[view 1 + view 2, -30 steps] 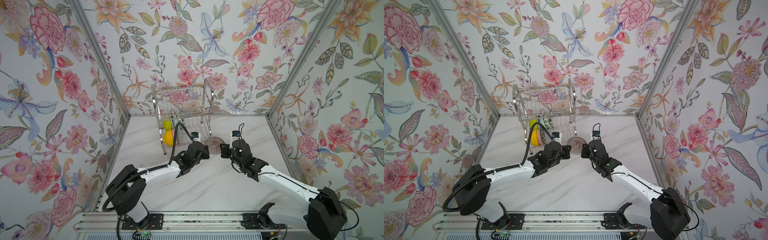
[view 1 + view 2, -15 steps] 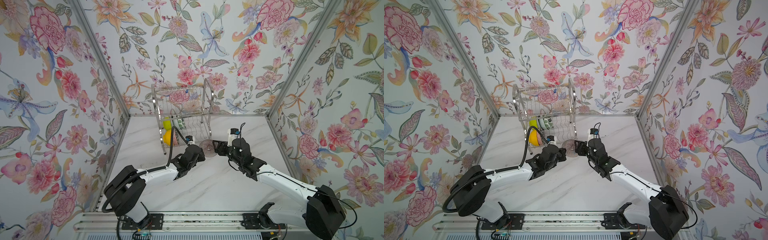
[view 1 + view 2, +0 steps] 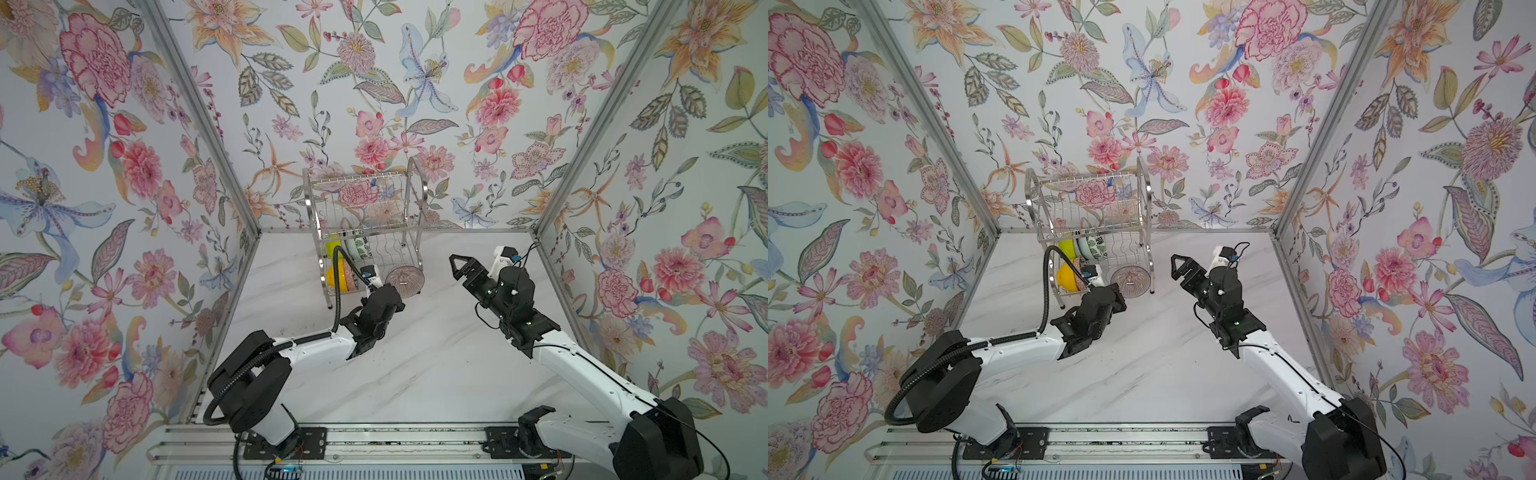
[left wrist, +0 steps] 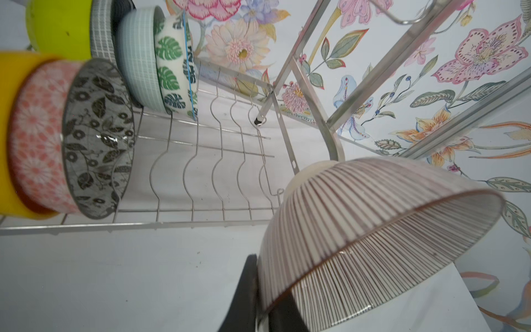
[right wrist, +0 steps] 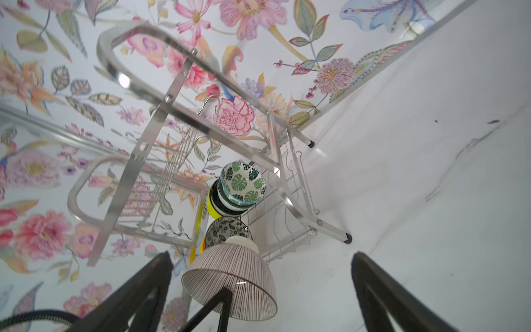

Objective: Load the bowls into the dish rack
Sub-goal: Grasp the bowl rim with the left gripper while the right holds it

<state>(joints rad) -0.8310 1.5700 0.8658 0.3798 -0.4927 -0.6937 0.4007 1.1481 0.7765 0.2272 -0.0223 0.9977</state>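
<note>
The silver dish rack (image 3: 415, 195) (image 3: 1146, 183) stands against the back wall. Its lower tier holds several bowls on edge: lime green (image 4: 57, 26), yellow (image 4: 5, 129), pink patterned (image 4: 34, 138), black-and-white floral (image 4: 97, 138), pale green (image 4: 138, 57) and white with green leaves (image 4: 172, 63) (image 5: 244, 184). My left gripper (image 3: 392, 291) (image 4: 263, 299) is shut on the rim of the pinkish ribbed bowl (image 3: 404, 281) (image 3: 1130, 281) (image 4: 373, 224) (image 5: 230, 276), held tilted at the rack's front right corner. My right gripper (image 3: 459, 268) (image 5: 261, 255) stands open and empty, right of that bowl.
The rack's upper tier (image 3: 1092, 195) holds no bowl. Wavy wire slots (image 4: 230, 161) right of the floral bowl are free. Flowered walls close in the left, back and right of the white marble table (image 3: 415, 365).
My right gripper has opened, let go of the ribbed bowl and drawn back to the right. The left gripper has carried the bowl a little left and back, up to the rack.
</note>
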